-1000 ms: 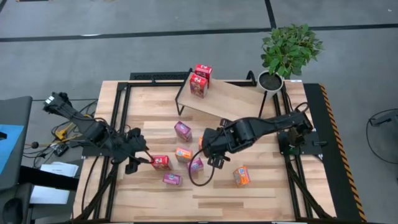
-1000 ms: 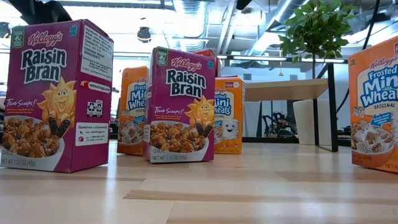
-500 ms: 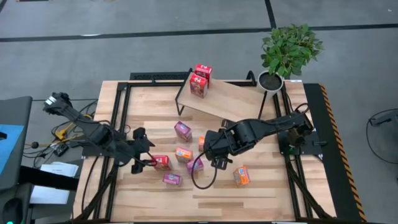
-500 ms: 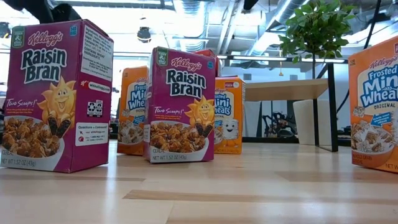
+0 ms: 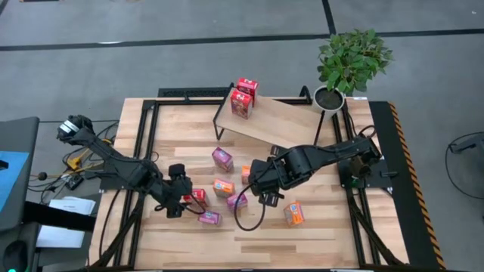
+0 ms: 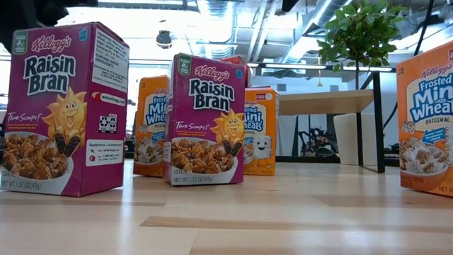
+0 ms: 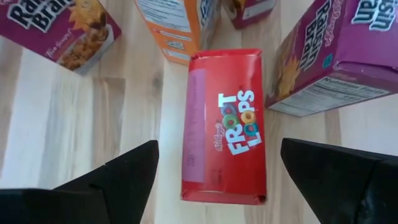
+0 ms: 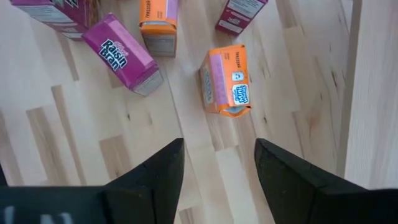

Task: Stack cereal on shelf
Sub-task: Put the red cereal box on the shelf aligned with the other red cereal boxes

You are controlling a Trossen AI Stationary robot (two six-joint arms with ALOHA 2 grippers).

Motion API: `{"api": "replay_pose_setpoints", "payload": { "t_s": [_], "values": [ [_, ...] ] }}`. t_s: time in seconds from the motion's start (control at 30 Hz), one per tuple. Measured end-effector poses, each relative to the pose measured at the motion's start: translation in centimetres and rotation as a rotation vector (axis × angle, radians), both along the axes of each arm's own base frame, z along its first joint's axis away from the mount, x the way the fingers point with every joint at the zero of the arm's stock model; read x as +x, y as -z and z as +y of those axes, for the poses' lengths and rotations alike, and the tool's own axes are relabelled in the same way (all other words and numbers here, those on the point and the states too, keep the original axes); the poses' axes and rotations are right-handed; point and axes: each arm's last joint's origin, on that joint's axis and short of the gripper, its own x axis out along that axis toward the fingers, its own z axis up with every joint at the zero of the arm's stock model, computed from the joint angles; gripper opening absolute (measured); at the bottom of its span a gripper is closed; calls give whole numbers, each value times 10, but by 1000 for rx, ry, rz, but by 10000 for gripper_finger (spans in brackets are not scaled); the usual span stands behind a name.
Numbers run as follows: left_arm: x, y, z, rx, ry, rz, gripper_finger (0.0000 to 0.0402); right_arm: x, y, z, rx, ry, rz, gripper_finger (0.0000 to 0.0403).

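- Two red cereal boxes (image 5: 243, 99) already stand on the shelf (image 5: 283, 121), a light wood board on a black wire frame at the far side of the table (image 5: 325, 234), beside a potted plant (image 5: 349, 64).
- Several more boxes are scattered on the tabletop in front of the shelf: purple Raisin Bran, orange Frosted Mini-Wheats, and one red.
- Judging from this, the step in hand is picking up the next box, with most of the stacking left to do.
- Left gripper (image 5: 178, 198) hangs low over the red Froot Loops box (image 7: 225, 124), which stands upright on the wood. Its fingers (image 7: 115, 177) are spread wide, one on each long side of the box, touching nothing.
- A purple Raisin Bran box (image 7: 339, 53) stands just beside the red box, and an orange box (image 7: 177, 25) sits at its far end.
- Right gripper (image 5: 265, 185) hovers near the middle of the table, its fingers (image 8: 149, 177) parted and empty. An orange Mini-Wheats box (image 8: 225, 79) stands on the wood ahead of it, apart from the fingers.
- Next move, as I judge it: the left gripper lowers so its fingers straddle the red box, then presses them together across its narrow width and lifts.
- That calls for care, since the purple neighbour leaves little room for the finger on that side.
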Motion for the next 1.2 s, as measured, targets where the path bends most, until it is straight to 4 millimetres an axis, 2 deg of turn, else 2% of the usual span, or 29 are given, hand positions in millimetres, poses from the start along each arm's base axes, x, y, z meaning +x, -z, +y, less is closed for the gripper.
{"api": "replay_pose_setpoints", "payload": {
  "t_s": [0.17,0.67,1.2],
  "values": [
    [0,0,0,-15,-17,2,320,-1,0,0,-10,-19,14,213],
    [0,0,0,-7,-10,3,235,0,0,-4,-11,-6,16,199],
    [2,1,4,-21,-16,23,176,2,0,-10,-33,7,9,185]
  ]
}}
